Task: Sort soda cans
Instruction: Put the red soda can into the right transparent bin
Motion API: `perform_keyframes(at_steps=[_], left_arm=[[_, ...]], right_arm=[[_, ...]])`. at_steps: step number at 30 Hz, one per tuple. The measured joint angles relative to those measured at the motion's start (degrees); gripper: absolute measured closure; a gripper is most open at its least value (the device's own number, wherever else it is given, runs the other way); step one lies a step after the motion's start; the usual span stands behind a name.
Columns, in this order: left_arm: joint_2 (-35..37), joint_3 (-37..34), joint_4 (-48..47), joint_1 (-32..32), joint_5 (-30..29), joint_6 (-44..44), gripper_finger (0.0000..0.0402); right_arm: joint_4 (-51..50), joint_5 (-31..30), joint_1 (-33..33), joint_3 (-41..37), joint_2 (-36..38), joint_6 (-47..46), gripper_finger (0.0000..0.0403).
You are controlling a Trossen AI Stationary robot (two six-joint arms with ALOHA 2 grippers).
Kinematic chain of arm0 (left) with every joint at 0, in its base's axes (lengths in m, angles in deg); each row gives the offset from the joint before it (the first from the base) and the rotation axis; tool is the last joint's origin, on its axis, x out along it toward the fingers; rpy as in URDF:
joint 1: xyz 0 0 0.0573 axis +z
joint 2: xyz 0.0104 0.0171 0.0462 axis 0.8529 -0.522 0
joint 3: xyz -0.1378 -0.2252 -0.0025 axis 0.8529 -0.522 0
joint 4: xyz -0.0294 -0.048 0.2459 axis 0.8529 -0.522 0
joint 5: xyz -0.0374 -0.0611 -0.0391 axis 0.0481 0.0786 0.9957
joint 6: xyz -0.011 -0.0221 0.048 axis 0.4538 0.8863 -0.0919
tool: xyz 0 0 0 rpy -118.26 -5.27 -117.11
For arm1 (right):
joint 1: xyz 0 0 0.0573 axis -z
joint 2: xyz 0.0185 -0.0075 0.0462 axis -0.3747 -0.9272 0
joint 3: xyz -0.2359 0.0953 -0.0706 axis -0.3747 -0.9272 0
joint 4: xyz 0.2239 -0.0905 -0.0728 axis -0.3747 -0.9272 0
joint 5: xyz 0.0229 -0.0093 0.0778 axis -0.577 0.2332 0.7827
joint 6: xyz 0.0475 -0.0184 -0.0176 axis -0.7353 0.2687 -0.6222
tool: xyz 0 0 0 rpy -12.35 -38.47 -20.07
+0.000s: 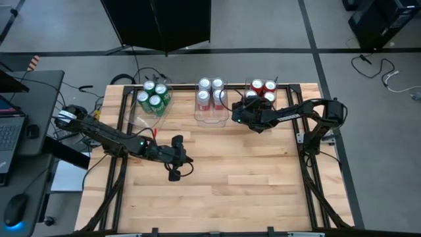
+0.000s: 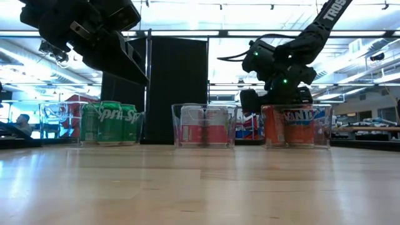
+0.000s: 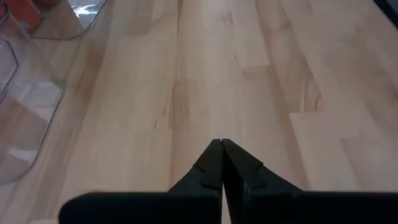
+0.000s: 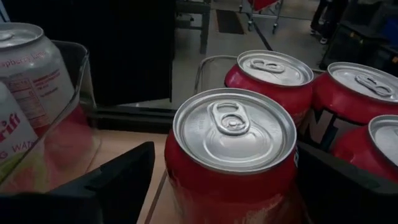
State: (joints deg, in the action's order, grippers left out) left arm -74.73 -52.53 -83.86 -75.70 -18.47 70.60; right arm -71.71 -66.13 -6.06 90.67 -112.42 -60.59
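Three clear bins stand along the table's far edge. One holds green soda cans [image 1: 152, 97], one silver-white cans [image 1: 210, 95], one red cans [image 1: 262, 92]. My right gripper [image 1: 242, 108] is open at the red bin's near left corner. Its fingers stand on either side of an upright red can [image 4: 233, 155], beside three other red cans [image 4: 348, 87]. My left gripper [image 3: 222, 146] is shut and empty, hovering over bare wood at the table's middle left [image 1: 186, 158]. My right gripper's fingers flank the red can's side wall [image 4: 186, 186] just below its top rim, coming nearly level from the table's near side. A thin gap shows at one finger [image 4: 118, 180]. Whether the other finger [image 4: 348, 186] touches the can, I cannot tell. The can stands upright in the bin.
The bins' clear walls [image 2: 204, 125] rise about as high as the cans. Bare wooden tabletop [image 1: 237, 184] stretches from the bins to the near edge. A desk with a laptop and a mouse [image 1: 16, 210] sits off the table's left side.
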Motion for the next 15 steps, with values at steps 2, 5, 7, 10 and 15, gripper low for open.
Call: perform_keyframes(at_steps=[2, 5, 7, 10, 15], left_arm=[[0.00, 0.76, -1.83, 0.02, 0.00, -0.49, 0.0395], [0.39, 4.17, -10.29, 0.04, -0.02, 0.81, 0.0399], [0.42, 7.46, -18.12, 0.06, -0.01, 2.23, 0.0399], [0.42, 12.42, -32.26, -0.16, 0.00, 4.93, 0.0400], [0.44, 18.18, -55.81, -0.20, -0.46, 18.13, 0.0400]], right_arm=[[-0.02, 0.00, 0.00, 0.00, 0.07, 0.61, 0.0051], [-0.21, 0.65, -0.10, 0.00, 1.07, 2.26, 0.0058], [-0.38, 1.41, -0.17, -0.02, 2.53, 4.28, 0.0062], [-0.42, 2.37, -0.67, -0.02, 5.51, 7.73, 0.0069], [-0.63, 3.27, -3.52, 0.00, 11.57, 13.49, 0.0104]])
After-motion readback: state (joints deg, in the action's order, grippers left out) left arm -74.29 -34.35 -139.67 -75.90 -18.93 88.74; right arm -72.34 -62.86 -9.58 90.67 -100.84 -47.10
